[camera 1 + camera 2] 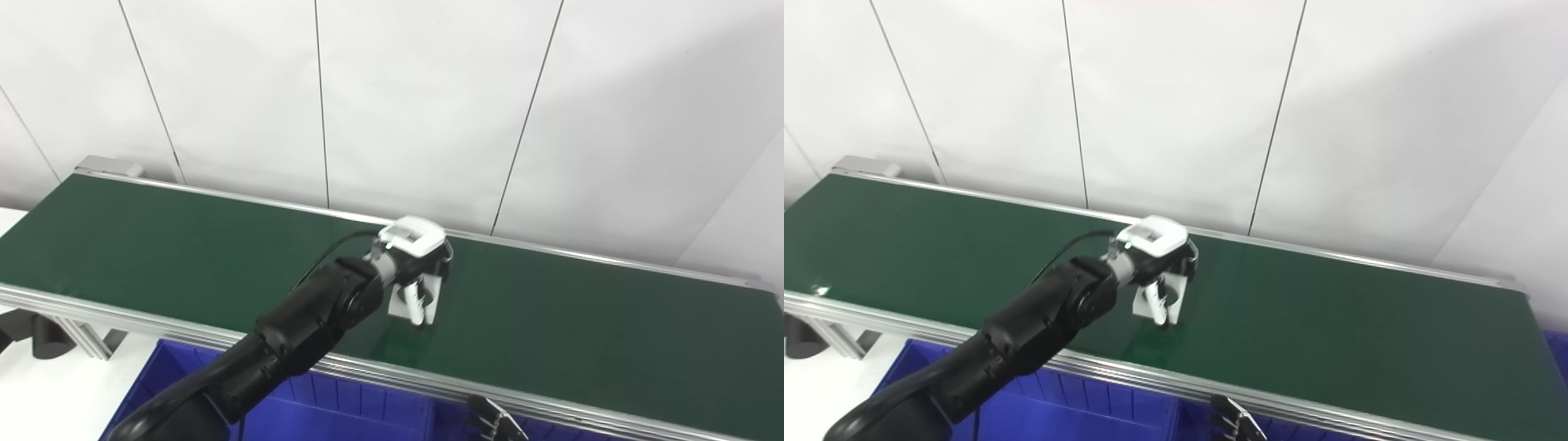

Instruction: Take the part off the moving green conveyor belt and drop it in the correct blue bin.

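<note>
**Left hand down on the white part, mid-belt**

We see the left hand reaching out over the green conveyor belt, its arm coming up from the lower left across the near rail. Under it is the part, a small white plate-like piece with what looks like a round hole in it, upright in the hand's fingers about midway along the belt's length. The hand's fingers are curled down around the piece and touching it; we judge the hand to be closing on the part, though the palm hides the far side, so we cannot confirm a full grasp or whether the piece has left the belt.

Handling, as we judge it:
- Stiff, likely moulded plastic; it should not flex under finger pressure.
- Light; the lift will cost little effort, but a light piece skids easily if nudged.
- Smooth faces, so a pinch on the flat sides may slip. We would take it across 2 opposite edges, or hook a finger through the hole.
- Low profile if laid flat on a moving belt, so fingertips must get under or against the edges.

The right hand shows only as dark fingertips at the bottom edge; its state we cannot tell. A blue bin sits below the near rail.
</note>
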`<state>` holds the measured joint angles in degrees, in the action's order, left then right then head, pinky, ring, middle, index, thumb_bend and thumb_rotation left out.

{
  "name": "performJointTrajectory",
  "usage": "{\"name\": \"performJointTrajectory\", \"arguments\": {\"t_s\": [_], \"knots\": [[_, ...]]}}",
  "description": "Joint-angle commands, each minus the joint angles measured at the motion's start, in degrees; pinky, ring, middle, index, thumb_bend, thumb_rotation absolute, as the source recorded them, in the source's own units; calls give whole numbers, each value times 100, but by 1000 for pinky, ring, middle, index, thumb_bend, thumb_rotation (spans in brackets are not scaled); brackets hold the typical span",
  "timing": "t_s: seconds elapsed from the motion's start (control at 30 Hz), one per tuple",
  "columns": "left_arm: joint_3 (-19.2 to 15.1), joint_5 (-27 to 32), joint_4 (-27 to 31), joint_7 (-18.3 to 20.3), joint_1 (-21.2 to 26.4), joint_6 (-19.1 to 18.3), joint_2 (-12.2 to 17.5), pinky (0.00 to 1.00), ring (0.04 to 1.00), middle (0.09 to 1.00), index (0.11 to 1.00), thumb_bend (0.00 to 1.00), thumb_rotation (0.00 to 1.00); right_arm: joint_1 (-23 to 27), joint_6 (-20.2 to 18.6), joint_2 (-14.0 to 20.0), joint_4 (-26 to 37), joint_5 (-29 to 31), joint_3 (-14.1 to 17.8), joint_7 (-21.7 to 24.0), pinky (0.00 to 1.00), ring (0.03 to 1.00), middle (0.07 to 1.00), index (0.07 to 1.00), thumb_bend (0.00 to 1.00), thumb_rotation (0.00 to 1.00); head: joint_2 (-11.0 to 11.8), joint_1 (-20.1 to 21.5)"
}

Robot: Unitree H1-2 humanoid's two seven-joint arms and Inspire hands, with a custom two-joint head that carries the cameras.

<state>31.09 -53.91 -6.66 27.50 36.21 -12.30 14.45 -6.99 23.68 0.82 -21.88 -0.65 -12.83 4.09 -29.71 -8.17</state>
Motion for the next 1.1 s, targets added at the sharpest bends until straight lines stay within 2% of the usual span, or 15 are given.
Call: {"name": "performJointTrajectory", "arguments": {"t_s": [0.0, 0.13, 0.33, 0.37, 0.4, 0.43, 0.47, 0.5, 0.57, 0.6, 0.63, 0.67, 0.83, 1.0, 1.07], "knots": [[-138, -96, 579, 293, 97, -275, 112, 277, 380, 458, 534, 498, 0, 42, 325, -63, 223, 70, 46, 86, 705, 793, 903, 799, 862, 203, -31, -15], [-315, -89, 1650, 1054, -80, -673, 242, 321, 380, 476, 544, 496, 0, 34, 324, -59, 263, 91, 91, 171, 709, 791, 906, 806, 852, 213, -158, -24], [-682, -41, 2663, 1465, -509, -824, 358, 295, 371, 466, 543, 496, 0, 9, 324, -54, 418, 159, 177, 326, 716, 790, 906, 807, 840, 202, -506, 31], [-748, -4, 2803, 1467, -607, -795, 384, 297, 373, 465, 540, 496, 0, -5, 324, -55, 466, 184, 199, 352, 717, 788, 905, 806, 841, 197, -622, 46], [-808, 28, 2922, 1442, -723, -739, 409, 299, 376, 465, 539, 497, 0, -18, 324, -57, 509, 194, 219, 371, 718, 785, 903, 804, 847, 204, -622, 46], [-869, 53, 3037, 1438, -834, -710, 420, 292, 374, 462, 538, 496, 0, -33, 324, -55, 574, 197, 236, 382, 718, 785, 901, 801, 852, 211, -805, 50], [-911, 61, 3107, 1444, -903, -691, 420, 289, 373, 462, 539, 496, 0, -42, 324, -54, 618, 198, 248, 390, 718, 786, 901, 800, 855, 213, -805, 50], [-959, 70, 3244, 1465, -1069, -700, 436, 288, 371, 463, 540, 496, 0, -45, 323, -43, 686, 180, 259, 379, 716, 786, 898, 801, 858, 217, -1031, 44], [-1049, 118, 3477, 1475, -1366, -701, 453, 296, 370, 467, 541, 496, 0, -48, 319, -24, 823, 187, 278, 384, 710, 780, 893, 807, 860, 221, -1245, 17], [-1092, 126, 3585, 1491, -1480, -700, 454, 294, 367, 466, 542, 496, 0, -47, 312, -14, 914, 200, 284, 391, 707, 777, 890, 808, 861, 219, -1471, -22], [-1128, 122, 3660, 1489, -1587, -703, 445, 307, 372, 472, 540, 497, 0, -42, 299, -11, 981, 223, 289, 402, 706, 774, 886, 806, 863, 215, -1501, -23], [-1167, 125, 3728, 1478, -1712, -711, 435, 326, 382, 482, 534, 498, 0, -36, 247, -9, 1065, 261, 292, 418, 707, 773, 884, 802, 864, 212, -1629, -33], [-1366, 129, 3865, 1242, -2373, -613, 442, 339, 388, 492, 530, 499, 0, -14, -56, -18, 1432, 231, 301, 403, 687, 759, 879, 794, 894, 231, -2002, -42], [-1539, 190, 3814, 829, -2975, -439, 447, 345, 376, 482, 549, 495, 0, 1, -272, -26, 1662, 224, 282, 411, 674, 752, 877, 796, 892, 224, -2155, -53], [-1569, 220, 3688, 495, -3215, -255, 458, 368, 390, 496, 535, 497, 0, 6, -342, -29, 1724, 263, 280, 427, 681, 757, 880, 796, 888, 217, -2222, -60]]}}
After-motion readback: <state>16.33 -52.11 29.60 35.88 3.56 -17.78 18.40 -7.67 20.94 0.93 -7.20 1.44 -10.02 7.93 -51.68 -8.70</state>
